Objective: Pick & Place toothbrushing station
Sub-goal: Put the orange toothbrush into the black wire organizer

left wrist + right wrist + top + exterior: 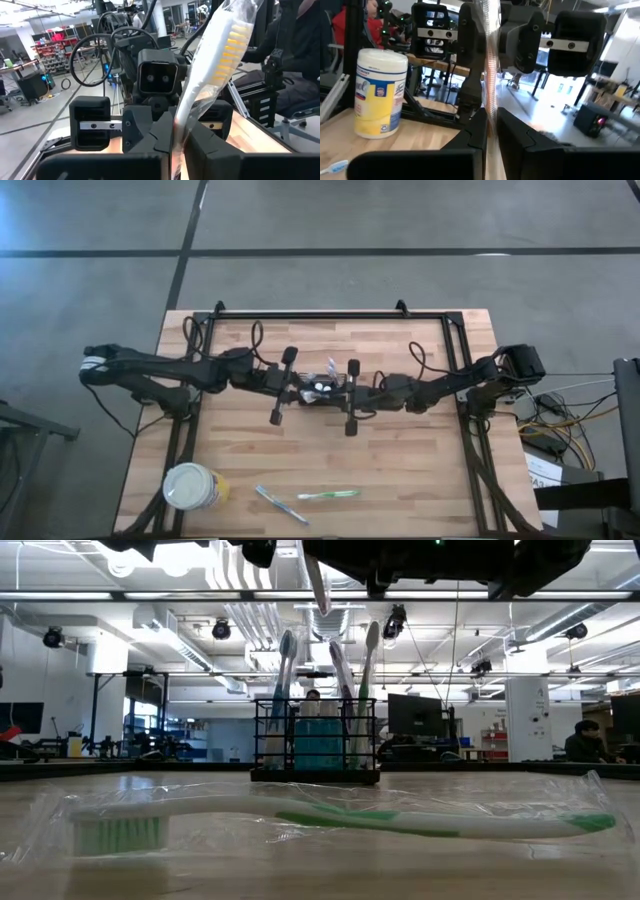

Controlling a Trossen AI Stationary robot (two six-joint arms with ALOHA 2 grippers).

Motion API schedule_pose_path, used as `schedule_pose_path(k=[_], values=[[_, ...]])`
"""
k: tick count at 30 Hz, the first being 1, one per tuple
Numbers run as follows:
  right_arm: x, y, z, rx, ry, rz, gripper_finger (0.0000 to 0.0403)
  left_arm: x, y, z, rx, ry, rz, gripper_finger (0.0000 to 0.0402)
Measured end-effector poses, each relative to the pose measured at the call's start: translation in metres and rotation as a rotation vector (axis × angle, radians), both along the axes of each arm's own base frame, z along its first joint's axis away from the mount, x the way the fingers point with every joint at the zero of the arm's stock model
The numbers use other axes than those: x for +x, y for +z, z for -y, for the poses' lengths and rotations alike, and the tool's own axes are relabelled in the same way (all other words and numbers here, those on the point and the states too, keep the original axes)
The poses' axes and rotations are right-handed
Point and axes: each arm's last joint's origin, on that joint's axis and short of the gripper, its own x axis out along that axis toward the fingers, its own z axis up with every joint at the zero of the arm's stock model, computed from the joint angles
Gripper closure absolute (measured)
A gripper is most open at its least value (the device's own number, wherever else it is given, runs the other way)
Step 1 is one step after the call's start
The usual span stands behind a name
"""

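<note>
Surface (400, 450): pale butcher-block wood in narrow glued strips, smooth, satin finish, framed by dark matt metal rails. Toothbrushing station (316, 745): thin black wire mesh, matt. Wrapped toothbrush (340, 820) in the foreground: white and green plastic handle with green bristles, sealed in clear, crinkled, glossy film. Second wrapped toothbrush (220, 55): white plastic with yellow bristles under glossy transparent wrap, pinched by the left gripper (175, 145) of dark matt plastic. Right gripper (490, 127): the same dark matt finish. Wipes canister (377, 92): smooth white plastic with a glossy printed yellow label. Floor (400, 220): grey concrete, dull sheen.
</note>
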Motion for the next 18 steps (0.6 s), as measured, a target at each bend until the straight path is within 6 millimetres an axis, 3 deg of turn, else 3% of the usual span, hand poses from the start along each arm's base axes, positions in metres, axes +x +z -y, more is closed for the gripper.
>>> schedule_pose_path(k=[4,12,18], values=[[-0.001,0.0,0.0,0.048,0.007,-0.015,0.0354,-0.009,0.003,0.0,0.0,0.002,-0.04,0.0379],[-0.009,0.003,0.0,0.041,0.009,-0.019,0.0293,-0.06,0.018,-0.001,-0.029,0.019,-0.086,0.0379],[-0.037,0.017,0.005,0.072,-0.057,-0.093,0.0306,-0.104,0.003,-0.004,-0.078,0.089,-0.138,0.0379]])
